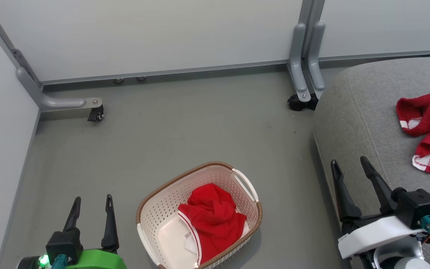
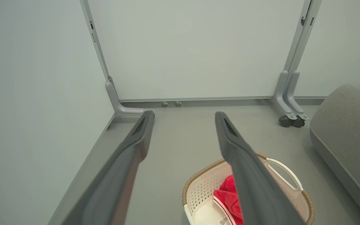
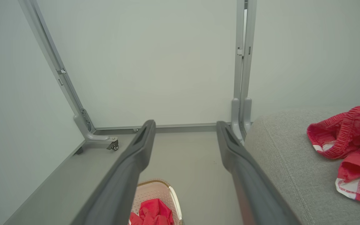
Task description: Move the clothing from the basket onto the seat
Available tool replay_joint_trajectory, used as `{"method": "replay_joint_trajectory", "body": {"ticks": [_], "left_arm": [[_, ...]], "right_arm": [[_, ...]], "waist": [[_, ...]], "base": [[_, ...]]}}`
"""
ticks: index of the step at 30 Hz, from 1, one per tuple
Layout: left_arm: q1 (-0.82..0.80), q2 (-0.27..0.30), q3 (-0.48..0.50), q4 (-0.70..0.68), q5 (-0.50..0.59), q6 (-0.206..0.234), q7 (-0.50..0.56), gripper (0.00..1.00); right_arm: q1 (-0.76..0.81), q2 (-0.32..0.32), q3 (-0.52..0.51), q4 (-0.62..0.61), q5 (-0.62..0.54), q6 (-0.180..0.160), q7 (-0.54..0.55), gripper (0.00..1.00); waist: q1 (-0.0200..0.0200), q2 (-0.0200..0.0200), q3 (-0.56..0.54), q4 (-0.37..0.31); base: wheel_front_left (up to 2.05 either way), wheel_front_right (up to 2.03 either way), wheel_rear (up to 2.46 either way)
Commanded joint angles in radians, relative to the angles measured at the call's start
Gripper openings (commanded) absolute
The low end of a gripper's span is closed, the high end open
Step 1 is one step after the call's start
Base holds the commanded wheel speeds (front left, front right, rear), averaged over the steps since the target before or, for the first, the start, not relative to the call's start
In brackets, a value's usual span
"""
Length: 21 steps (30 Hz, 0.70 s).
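One red garment (image 1: 212, 218) with white stripes lies crumpled in the cream basket (image 1: 155, 209) on the floor, also seen as the red garment (image 2: 230, 197) in the basket (image 2: 198, 190) and the red garment (image 3: 150, 214) in the basket (image 3: 155, 190). A second red garment (image 1: 429, 125) with a ribbed band rests on the grey seat (image 1: 364, 123) at right; it shows again as the garment (image 3: 352, 150) on the seat (image 3: 286, 162). My left gripper (image 1: 92, 201) is open, left of the basket. My right gripper (image 1: 350, 163) is open over the seat's left edge. Both hold nothing.
Pale partition walls close the back and left. Their grey feet with castors stand on the floor: a foot (image 1: 69, 102) at back left and a double post foot (image 1: 304, 86) beside the seat. Grey floor (image 1: 200, 130) lies between basket and walls.
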Motion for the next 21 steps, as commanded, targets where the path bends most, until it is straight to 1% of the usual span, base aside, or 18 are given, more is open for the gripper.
{"method": "replay_joint_trajectory", "body": {"ticks": [1, 7, 11, 15, 21], "left_arm": [[-0.005, -0.001, 0.004, 0.001, 0.002, -0.003, -0.003, 1.0], [-0.062, -0.009, -0.017, 0.001, 0.021, -0.022, -0.003, 1.0], [-0.151, -0.022, -0.075, 0.03, 0.047, -0.062, 0.004, 1.0], [-0.269, -0.044, -0.134, 0.079, 0.069, -0.1, 0.033, 1.0], [-0.447, -0.078, -0.217, 0.21, 0.102, -0.16, 0.07, 1.0]], "right_arm": [[-0.002, 0.0, -0.001, -0.004, 0.003, 0.0, -0.005, 1.0], [-0.032, 0.0, 0.006, -0.019, 0.003, 0.0, -0.004, 1.0], [-0.076, 0.0, 0.02, -0.042, -0.005, 0.0, -0.008, 1.0], [-0.134, 0.0, 0.033, -0.069, -0.013, 0.0, -0.019, 1.0], [-0.219, 0.0, 0.046, -0.094, -0.012, 0.0, -0.045, 1.0]], "waist": [[0.0001, 0.0, 0.003, 0.001], [0.0001, 0.0, 0.052, 0.001], [0.0001, 0.0, 0.13, -0.013], [0.0001, 0.0, 0.235, -0.032], [0.0001, 0.0, 0.387, -0.071]], "base": [[0.0, 0.0, 0.0], [0.0, 0.0, 0.0], [0.0, 0.0, 0.0], [0.0, 0.0, 0.0], [0.0, 0.0, 0.0]]}}
